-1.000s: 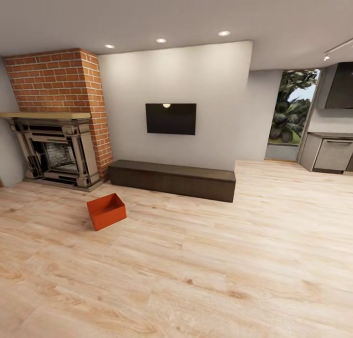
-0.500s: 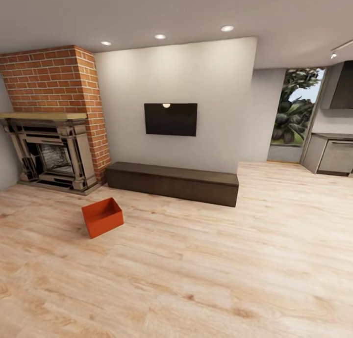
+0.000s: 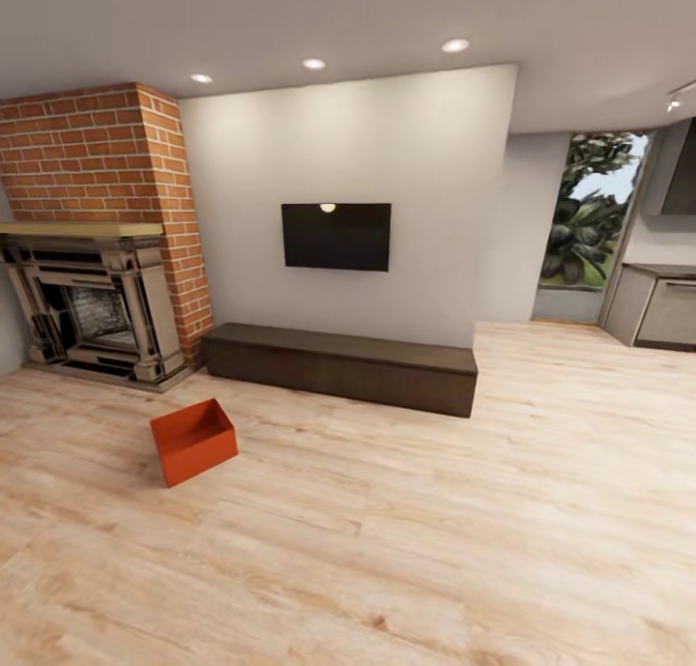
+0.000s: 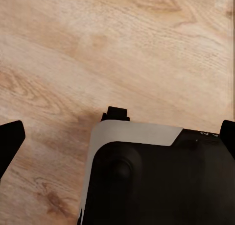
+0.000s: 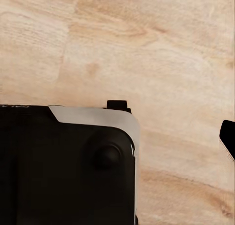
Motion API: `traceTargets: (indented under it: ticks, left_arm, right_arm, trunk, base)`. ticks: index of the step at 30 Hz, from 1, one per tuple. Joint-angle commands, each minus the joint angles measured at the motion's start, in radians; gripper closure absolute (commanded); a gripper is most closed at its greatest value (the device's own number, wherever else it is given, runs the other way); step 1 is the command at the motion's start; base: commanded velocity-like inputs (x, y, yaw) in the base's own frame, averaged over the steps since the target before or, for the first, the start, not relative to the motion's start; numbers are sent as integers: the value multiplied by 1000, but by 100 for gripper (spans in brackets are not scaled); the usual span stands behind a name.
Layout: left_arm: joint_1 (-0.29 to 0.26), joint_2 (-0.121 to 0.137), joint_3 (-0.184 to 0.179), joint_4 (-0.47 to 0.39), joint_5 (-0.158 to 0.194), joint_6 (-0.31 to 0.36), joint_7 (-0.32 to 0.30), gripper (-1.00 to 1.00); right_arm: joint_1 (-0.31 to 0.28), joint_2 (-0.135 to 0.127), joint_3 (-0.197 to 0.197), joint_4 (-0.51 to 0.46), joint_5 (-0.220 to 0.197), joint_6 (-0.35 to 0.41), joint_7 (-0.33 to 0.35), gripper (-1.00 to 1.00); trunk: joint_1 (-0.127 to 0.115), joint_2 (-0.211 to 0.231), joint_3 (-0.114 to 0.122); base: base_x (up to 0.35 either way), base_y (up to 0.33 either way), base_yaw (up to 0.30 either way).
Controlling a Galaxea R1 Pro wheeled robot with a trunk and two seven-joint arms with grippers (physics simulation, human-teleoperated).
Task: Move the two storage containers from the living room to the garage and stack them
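Brick fireplace (image 3: 92,260), wall TV (image 3: 336,236), low dark bench (image 3: 338,366), 3 ceiling lights

No text, label, brand or number can be read anywhere.

The fireplace (image 3: 87,299) and the grey cabinet (image 3: 667,308) are cut by the head view's edges.

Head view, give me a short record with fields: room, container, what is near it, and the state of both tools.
room: living room, light wood plank floor
container: one orange-red open-top bin, upright on the floor, nothing inside
near it: brick fireplace behind it, dark low bench under the wall TV
left tool: fingers spread apart, holding nothing
right tool: fingers spread apart, holding nothing
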Motion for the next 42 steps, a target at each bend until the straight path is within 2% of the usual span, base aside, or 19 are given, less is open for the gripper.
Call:
traceTargets:
  ticks: [1, 42]
  left_arm:
    - [-1, 0, -9, 1, 8, -3, 2, -100]
    - [-1, 0, -9, 1, 8, -3, 2, -100]
  right_arm:
    - [-1, 0, 7, 3, -10, -6, 5, -100]
    - [-1, -1, 7, 3, -11, -7, 5, -100]
  trunk:
    - [1, -1, -1]
    - [1, -1, -1]
  base:
    - [326, 0, 9]
    - [326, 0, 256]
